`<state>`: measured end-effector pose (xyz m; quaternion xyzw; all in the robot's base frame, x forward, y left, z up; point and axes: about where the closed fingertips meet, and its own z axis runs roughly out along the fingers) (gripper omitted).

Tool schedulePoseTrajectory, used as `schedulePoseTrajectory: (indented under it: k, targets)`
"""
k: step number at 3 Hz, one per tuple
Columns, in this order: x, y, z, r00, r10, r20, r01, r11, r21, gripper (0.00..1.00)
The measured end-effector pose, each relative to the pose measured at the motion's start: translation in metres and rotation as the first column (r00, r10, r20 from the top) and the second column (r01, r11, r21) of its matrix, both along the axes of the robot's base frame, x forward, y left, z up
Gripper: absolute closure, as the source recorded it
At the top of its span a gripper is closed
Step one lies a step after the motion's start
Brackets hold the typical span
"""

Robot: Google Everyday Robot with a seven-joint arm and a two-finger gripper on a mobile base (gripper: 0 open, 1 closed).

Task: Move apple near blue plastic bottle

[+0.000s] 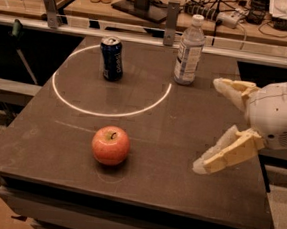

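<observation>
Single arm, one view. Gripper [207, 125] sits over the right side of the dark table [176, 194], entering from the right edge of the view. Its two pale fingers [230, 153] are spread wide apart, tips pointing left toward the table's middle, with nothing between them and nothing touching them. Apple [110, 145] rests on the table near the front edge, left of centre, stem up, well apart from the gripper and clear of everything else. Blue plastic bottle [189, 50] stands upright toward the back of the table, right of centre, white cap on. Apple and bottle are well apart, with open tabletop between them. Dark blue soda can [111, 58] stands upright at the back left, to the left of the bottle and not touching it. A thin bright ring [108, 114] is marked on the tabletop; the can stands inside it, the bottle is at its right rim, and the apple lies just outside its front arc. Behind the table, a wooden bench [92, 6] carries cables [227, 16] and small bottles.
</observation>
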<state>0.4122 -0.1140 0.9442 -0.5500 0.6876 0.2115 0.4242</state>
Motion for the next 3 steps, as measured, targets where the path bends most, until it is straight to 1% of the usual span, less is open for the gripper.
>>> schedulePoseTrajectory:
  k: [1, 2, 3]
  targets:
    - [-0.002, 0.010, 0.010, 1.0000, 0.009, 0.003, -0.009, 0.999, 0.041, 0.00]
    - [-0.003, 0.014, 0.009, 0.9999, 0.009, 0.006, -0.009, 0.999, 0.036, 0.00]
    - [-0.004, 0.030, -0.004, 0.9997, 0.023, -0.005, -0.022, 0.997, 0.070, 0.00]
